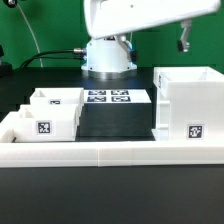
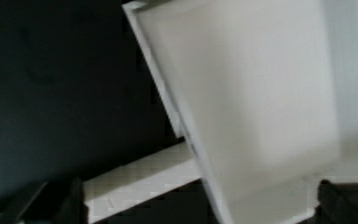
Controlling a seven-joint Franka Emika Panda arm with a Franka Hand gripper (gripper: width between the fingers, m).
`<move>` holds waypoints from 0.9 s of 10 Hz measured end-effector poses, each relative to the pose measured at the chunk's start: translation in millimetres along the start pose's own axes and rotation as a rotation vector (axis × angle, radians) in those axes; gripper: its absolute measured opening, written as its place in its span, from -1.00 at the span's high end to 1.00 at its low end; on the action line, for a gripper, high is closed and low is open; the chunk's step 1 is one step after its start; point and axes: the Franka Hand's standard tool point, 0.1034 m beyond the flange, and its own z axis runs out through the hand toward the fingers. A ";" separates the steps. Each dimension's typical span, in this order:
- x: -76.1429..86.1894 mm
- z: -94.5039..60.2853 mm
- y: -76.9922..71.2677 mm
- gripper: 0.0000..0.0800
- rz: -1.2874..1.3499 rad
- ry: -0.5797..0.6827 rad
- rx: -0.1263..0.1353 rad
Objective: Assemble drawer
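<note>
The tall white box shell point(image 1: 186, 105) stands at the exterior view's right, open at the top, with a square tag on its front. Two small white trays point(image 1: 55, 104) point(image 1: 40, 124) sit close together at the exterior view's left, the nearer one showing a tag. My gripper point(image 1: 184, 40) hangs above the box shell and holds nothing. In the wrist view the gripper point(image 2: 190, 206) is open, with dark fingertips point(image 2: 34, 205) at the two sides. A blurred white panel of the box shell point(image 2: 247, 110) lies close below it.
The marker board point(image 1: 108, 97) lies flat between the trays and the box shell, in front of the robot base point(image 1: 107, 55). A long low white wall point(image 1: 110, 152) borders the table's front; a white strip point(image 2: 140, 176) also shows in the wrist view.
</note>
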 end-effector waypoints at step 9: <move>-21.4 17.9 82.8 -0.62 -0.310 -0.018 -0.184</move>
